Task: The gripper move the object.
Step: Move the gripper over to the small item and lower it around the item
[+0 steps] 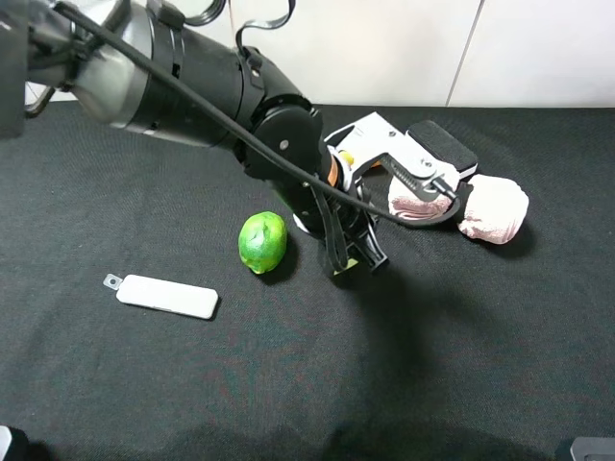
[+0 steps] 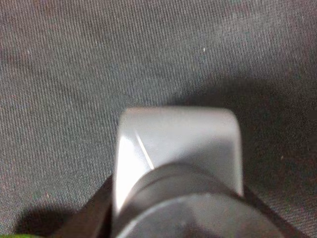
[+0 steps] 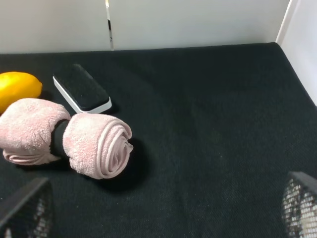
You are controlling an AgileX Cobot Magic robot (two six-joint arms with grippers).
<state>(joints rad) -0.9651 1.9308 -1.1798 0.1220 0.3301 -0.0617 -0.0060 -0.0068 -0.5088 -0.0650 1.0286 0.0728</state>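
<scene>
Grip of my black left hand [image 1: 357, 255], beside the round green lime [image 1: 262, 242], I cannot tell. My black right hand [image 3: 162, 210] gapes wide.

left arm [image 1: 192, 86] slants down, left end effector [image 1: 357, 252] low; right end effector [image 3: 161, 208] spread wide.

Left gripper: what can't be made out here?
1. Left gripper, exterior high: arm covers the jaws; open or shut unclear, anything held hidden.
2. Left wrist: blurred grey shape close up, unidentifiable.
3. Lemon, right wrist: cut off by the frame edge.
</scene>
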